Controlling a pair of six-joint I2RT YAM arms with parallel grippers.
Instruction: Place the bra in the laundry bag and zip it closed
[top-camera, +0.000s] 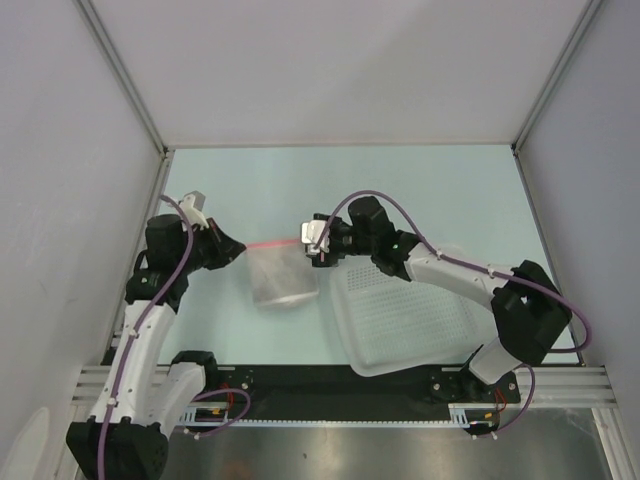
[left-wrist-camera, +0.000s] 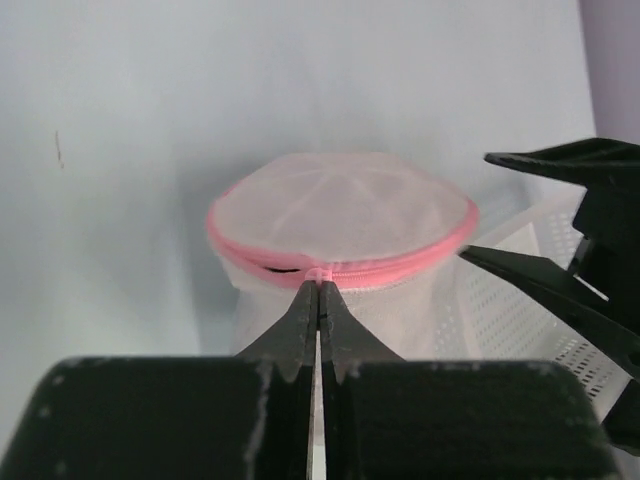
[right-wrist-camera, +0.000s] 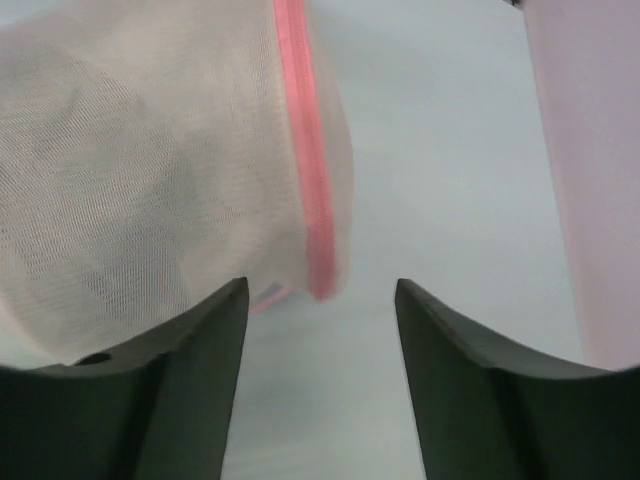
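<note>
Though seen only as a pale pouch from overhead, laundry bag (top-camera: 283, 278) stretched between both arms over the teal table (top-camera: 420, 190), pink zipper trim (top-camera: 272, 244) on top. Left gripper (top-camera: 238, 251) at the trim's left end, right gripper (top-camera: 320, 250) at its right end. From the left wrist, more detail: left fingers (left-wrist-camera: 295, 335) pressed together and clamped on the trim at its near middle, a short dark slit in the zipper just left of the pinch, mesh lid domed behind. Same view, far right: right gripper's two black fingers apart, one above and one below the bag's rim. From the right wrist, the same stance: fingers spread, the trim's end between them, seemingly touching neither. Only here, a darker grey patch (right-wrist-camera: 100, 220) through the mesh, too dim to name. White perforated basket (top-camera: 400, 320) just beside the bag on its right, under the right forearm and partly hidden by it; grey walls (top-camera: 330, 70) on three sides.
</note>
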